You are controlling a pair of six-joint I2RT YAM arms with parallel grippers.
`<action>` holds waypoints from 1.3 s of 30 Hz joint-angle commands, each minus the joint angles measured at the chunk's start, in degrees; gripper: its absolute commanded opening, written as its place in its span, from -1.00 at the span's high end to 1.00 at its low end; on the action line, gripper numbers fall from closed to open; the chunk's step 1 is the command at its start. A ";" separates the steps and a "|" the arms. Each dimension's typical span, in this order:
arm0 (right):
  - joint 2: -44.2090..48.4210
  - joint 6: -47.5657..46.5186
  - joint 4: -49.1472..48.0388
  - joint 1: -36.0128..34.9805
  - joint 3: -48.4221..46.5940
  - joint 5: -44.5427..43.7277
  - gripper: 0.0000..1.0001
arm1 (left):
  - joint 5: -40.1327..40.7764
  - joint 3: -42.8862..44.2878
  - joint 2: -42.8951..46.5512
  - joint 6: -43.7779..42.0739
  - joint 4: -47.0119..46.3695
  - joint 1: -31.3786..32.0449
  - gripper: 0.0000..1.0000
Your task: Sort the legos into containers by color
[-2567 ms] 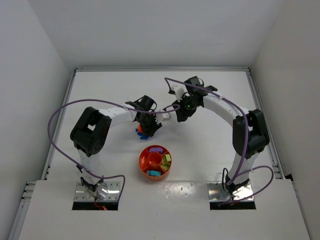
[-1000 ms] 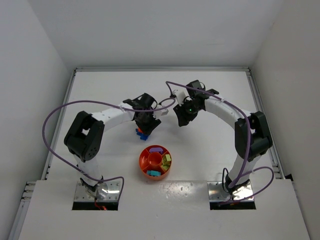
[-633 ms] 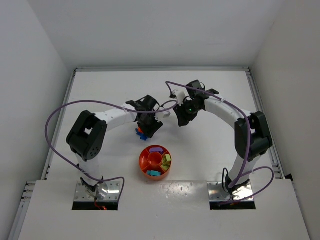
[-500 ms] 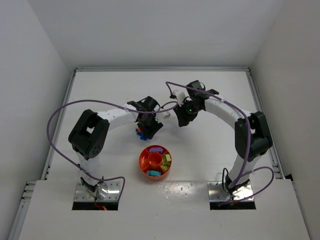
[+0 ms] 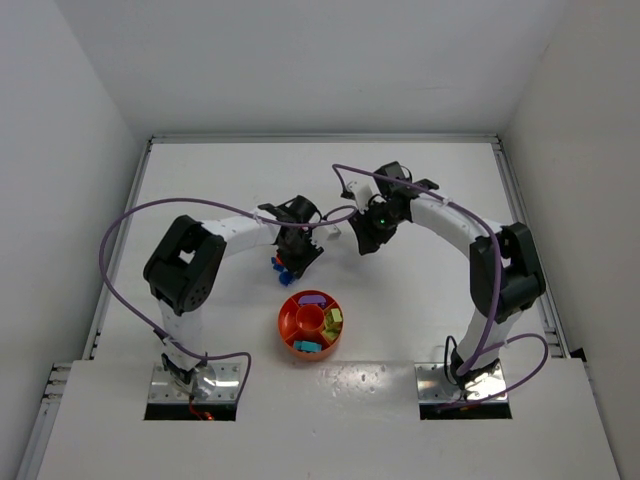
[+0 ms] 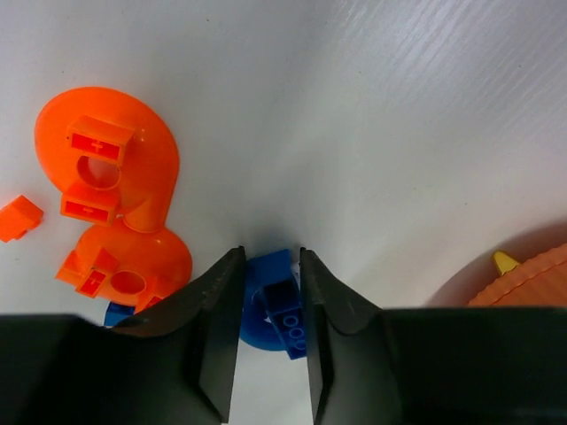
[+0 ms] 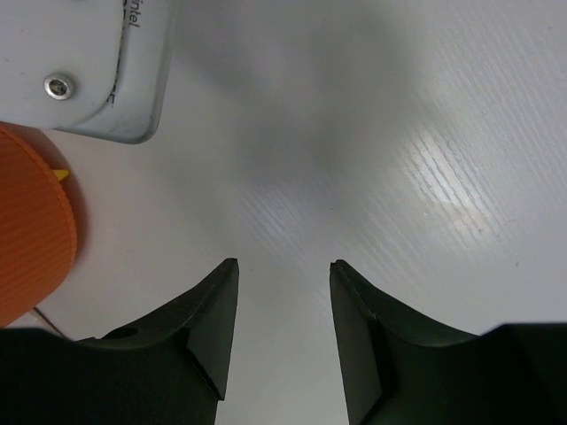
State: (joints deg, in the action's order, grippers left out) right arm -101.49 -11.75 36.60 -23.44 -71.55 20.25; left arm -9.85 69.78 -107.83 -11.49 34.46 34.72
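My left gripper (image 6: 270, 257) points down at the table with its jaws closed in on a blue lego (image 6: 282, 305), a small brick on a round blue piece. Beside it on the left lie orange-red legos (image 6: 106, 177) and a tiny orange-red brick (image 6: 19, 218). From above, the left gripper (image 5: 292, 262) stands just behind the round orange-red tray (image 5: 285, 325), which holds purple, yellow-green and teal bricks in its wedges. My right gripper (image 5: 362, 240) hovers open over bare table, nothing between its fingers (image 7: 217, 310).
The tray's ribbed rim (image 7: 31, 230) shows at the left of the right wrist view, with the left wrist's white camera housing (image 7: 106, 62) above it. The two wrists are close together behind the tray. White walls enclose the table.
The left arm's wrist has turned a little and its gripper has stayed over the blue pieces. The right gripper has drawn back slightly from the left wrist, then held still.
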 commanded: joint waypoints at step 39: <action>8.68 -0.29 -1.00 2.26 0.71 1.90 0.07 | -45.77 -18.79 44.18 -12.23 -2.04 -13.36 1.00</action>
State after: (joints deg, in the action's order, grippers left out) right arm -95.79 -12.21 36.49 -21.50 -69.93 20.25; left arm -44.12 53.54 -66.24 -18.06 28.73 22.85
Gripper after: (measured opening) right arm 0.462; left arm 0.240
